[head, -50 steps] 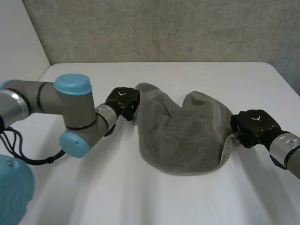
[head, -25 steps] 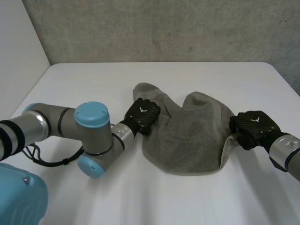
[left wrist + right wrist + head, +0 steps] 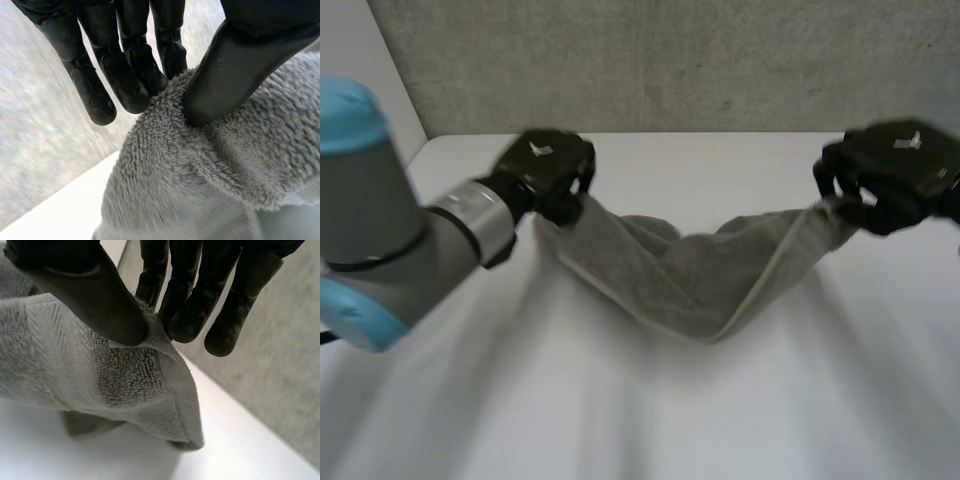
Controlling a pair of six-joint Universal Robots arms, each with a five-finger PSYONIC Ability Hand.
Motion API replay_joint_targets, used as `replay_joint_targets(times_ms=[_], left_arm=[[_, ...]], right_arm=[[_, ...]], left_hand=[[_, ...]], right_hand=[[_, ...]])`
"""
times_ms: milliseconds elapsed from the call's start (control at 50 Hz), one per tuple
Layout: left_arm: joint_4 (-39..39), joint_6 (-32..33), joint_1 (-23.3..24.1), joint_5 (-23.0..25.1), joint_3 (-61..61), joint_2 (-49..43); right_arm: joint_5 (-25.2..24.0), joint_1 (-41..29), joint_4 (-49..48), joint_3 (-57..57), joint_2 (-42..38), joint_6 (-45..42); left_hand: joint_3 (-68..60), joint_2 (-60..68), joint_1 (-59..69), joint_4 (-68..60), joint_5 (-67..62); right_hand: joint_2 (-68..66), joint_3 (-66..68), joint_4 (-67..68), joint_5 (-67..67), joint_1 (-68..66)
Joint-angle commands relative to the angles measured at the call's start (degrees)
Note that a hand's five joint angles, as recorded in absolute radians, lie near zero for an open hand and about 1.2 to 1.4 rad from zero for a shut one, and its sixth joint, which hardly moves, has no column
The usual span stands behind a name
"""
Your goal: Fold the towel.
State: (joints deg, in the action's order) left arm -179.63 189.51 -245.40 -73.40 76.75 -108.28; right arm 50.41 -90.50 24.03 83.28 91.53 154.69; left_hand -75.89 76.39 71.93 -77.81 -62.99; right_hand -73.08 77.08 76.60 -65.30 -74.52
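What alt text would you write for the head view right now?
A grey towel sags between the left robot hand and the right robot hand, each pinching one end, raised over the white table.

We see a white table (image 3: 640, 420) spreading beneath both hands and running back to a grey wall (image 3: 670, 60). The grey towel (image 3: 692, 285) is slung between the left hand (image 3: 545, 168) and the right hand (image 3: 892, 170), each pinching one end. Its middle sags lowest roughly midway between them, and we cannot tell whether that fold rests on the tabletop or hangs just above it.
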Motion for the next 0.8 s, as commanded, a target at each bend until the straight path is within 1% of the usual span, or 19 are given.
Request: replay_joint_targets(times_ms=[20, 100, 140, 160, 200, 220, 260, 280, 340, 380, 460, 500, 520, 560, 600, 640, 680, 720, 800], left_arm=[[-0.02, -4.84, -2.53, 0.27, 0.07, 8.87], [0.24, -5.02, -4.65, 0.27, -0.81, 8.88], [0.33, -4.94, -6.75, 0.45, -1.34, 7.48], [0.33, -4.94, -6.76, 0.45, -1.34, 7.47], [0.33, -4.76, -7.28, 1.67, -2.56, 0.92], [0.33, -4.76, -7.29, 1.68, -2.57, 0.88], [0.68, -4.58, -7.55, 3.25, -4.93, -5.94], [0.68, -4.58, -7.55, 3.26, -4.94, -5.97], [0.16, -3.88, -7.64, 4.49, -11.16, -13.68], [-0.19, -3.45, -7.64, 4.41, -14.49, -15.53], [-2.13, -3.27, -7.55, 4.05, -23.05, -17.66], [-6.33, -3.7, -7.55, 3.09, -31.62, -17.93], [-6.35, -3.7, -7.55, 3.09, -31.66, -17.93], [-9.16, -3.7, -7.64, 1.68, -35.35, -17.66], [-15.72, -4.32, -7.46, -1.82, -40.17, -16.53], [-18.97, -5.1, -7.46, -2.79, -40.97, -15.56], [-21.64, -6.6, -7.55, -3.07, -40.98, -14.15], [-24.71, -11.41, -7.81, -2.89, -38.88, -12.05], [-24.72, -16.27, -8.16, -2.45, -34.12, -11.16]], right_arm=[[-0.93, -0.2, 4.18, -9.88, 1.2, 0.44], [-1.02, -0.56, 4.01, -10.95, -1.0, 0.08], [-0.84, -2.3, 3.92, -11.91, -8.0, -1.31], [-0.84, -2.31, 3.92, -11.91, -8.04, -1.32], [-0.23, -7.65, 4.18, -14.01, -15.38, -5.25], [-0.23, -7.67, 4.18, -14.02, -15.42, -5.28], [2.39, -11.53, 3.75, -16.56, -21.72, -9.91], [2.41, -11.54, 3.75, -16.57, -21.75, -9.94], [9.33, -15.75, 1.56, -25.24, -30.68, -10.91], [10.92, -16.98, -0.71, -28.67, -32.45, -10.29], [13.22, -18.13, -7.68, -34.94, -33.44, -6.33], [15.32, -18.48, -17.56, -40.1, -32.83, 0.83], [15.33, -18.49, -17.61, -40.13, -32.82, 0.87], [17.6, -17.88, -28.11, -42.23, -29.59, 9.53], [18.4, -17.7, -32.68, -41.89, -27.57, 13.49], [18.93, -17.69, -36.38, -41.01, -25.89, 16.92], [18.58, -17.61, -39.41, -39.6, -24.56, 20.04], [17.27, -17.69, -42.04, -35.32, -23.07, 23.45], [13.75, -17.69, -40.99, -30.02, -22.36, 22.85]], left_hand=[[-4.11, 3.61, 8.07, -2.19, -7.01], [-4.11, 3.61, 8.07, -2.19, -7.01], [-4.11, 3.61, 8.07, -2.19, -7.01], [-4.11, 3.61, 8.07, -2.19, -7.01], [-4.11, 3.61, 8.07, -2.19, -7.01], [-4.11, 3.61, 8.07, -2.19, -7.01], [-4.11, 3.61, 8.07, -2.19, -7.01], [-4.11, 3.61, 8.07, -2.19, -7.01], [-4.11, 3.61, 8.07, -2.19, -7.01], [-4.11, 3.61, 8.07, -2.19, -7.01], [-4.11, 3.61, 8.07, -2.19, -7.01], [-4.11, 3.61, 8.07, -2.19, -7.01], [-4.11, 3.61, 8.07, -2.19, -7.01], [-4.11, 3.61, 8.07, -2.19, -7.01], [-4.11, 3.61, 8.07, -2.19, -7.01], [-4.11, 3.61, 8.07, -2.19, -7.01], [-4.11, 3.61, 8.07, -2.19, -7.01], [-4.11, 3.61, 8.07, -2.19, -7.01], [-4.11, 3.61, 8.07, -2.19, -7.01]], right_hand=[[-6.92, 2.92, 3.4, -4.7, -5.48], [-6.92, 2.92, 3.4, -4.7, -5.48], [-6.92, 2.92, 3.4, -4.7, -5.48], [-6.92, 2.92, 3.4, -4.7, -5.48], [-6.92, 2.92, 3.4, -4.7, -5.48], [-6.92, 2.92, 3.4, -4.7, -5.48], [-6.92, 2.92, 3.4, -4.7, -5.48], [-6.92, 2.92, 3.4, -4.7, -5.48], [-6.92, 2.92, 3.4, -4.7, -5.48], [-6.92, 2.92, 3.4, -4.7, -5.48], [-6.92, 2.92, 3.4, -4.7, -5.48], [-6.92, 2.92, 3.4, -4.7, -5.48], [-6.92, 2.92, 3.4, -4.7, -5.48], [-6.92, 2.92, 3.4, -4.7, -5.48], [-6.92, 2.92, 3.4, -4.7, -5.48], [-6.92, 2.92, 3.4, -4.7, -5.48], [-6.92, 2.92, 3.4, -4.7, -5.48], [-6.92, 2.92, 3.4, -4.7, -5.48], [-6.92, 2.92, 3.4, -4.7, -5.48]])
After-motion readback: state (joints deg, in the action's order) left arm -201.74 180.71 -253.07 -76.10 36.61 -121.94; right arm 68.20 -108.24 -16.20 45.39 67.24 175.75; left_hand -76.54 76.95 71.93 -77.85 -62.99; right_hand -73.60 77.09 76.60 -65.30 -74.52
